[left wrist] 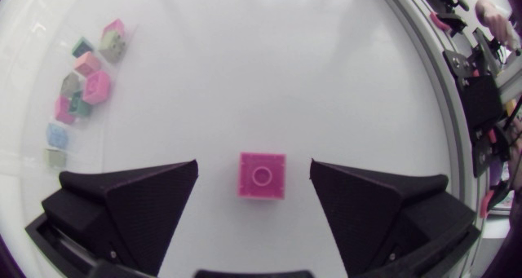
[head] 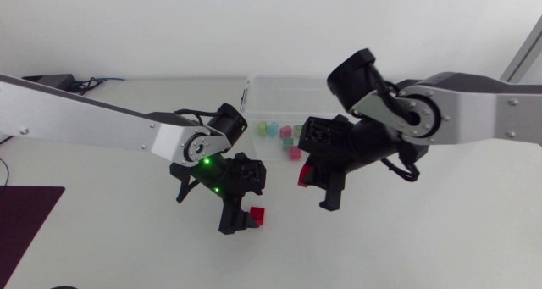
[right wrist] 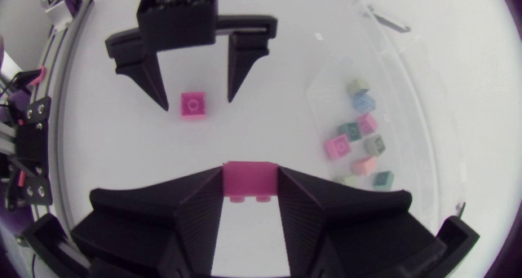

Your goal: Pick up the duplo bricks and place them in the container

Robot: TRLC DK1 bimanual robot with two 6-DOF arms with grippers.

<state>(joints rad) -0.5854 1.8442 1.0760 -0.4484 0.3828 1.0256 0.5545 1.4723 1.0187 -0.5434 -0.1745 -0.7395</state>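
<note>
At the left of the surface (head: 127, 247), your left tool (left wrist: 254, 169) stood spread around the loose brick (left wrist: 262, 175), one finger on either side and neither touching it. That pink brick lay flat on the surface, hollow underside up, squarely in the gap. You could judge it light, stiff and hard, with smooth, rather slick sides. Nothing about it would crush, but it might skate or twist if one finger met it first. The best hold looked to be across two opposite flat sides, low down, with both fingers closing evenly.

Further right, the container (head: 279, 90) sat toward the far side of the surface, clear-walled, with a handful of pastel bricks (head: 286, 134) on its floor.

Right of that, your right tool (right wrist: 250, 180) was pinching the held brick (right wrist: 249, 174) by two opposite sides, right at the fingertips. From above, it hung near the container's front wall, though it was not over the opening. So shallow a hold on a slick brick probably called for a steady squeeze and a low release, since a piece that light would bounce.
</note>
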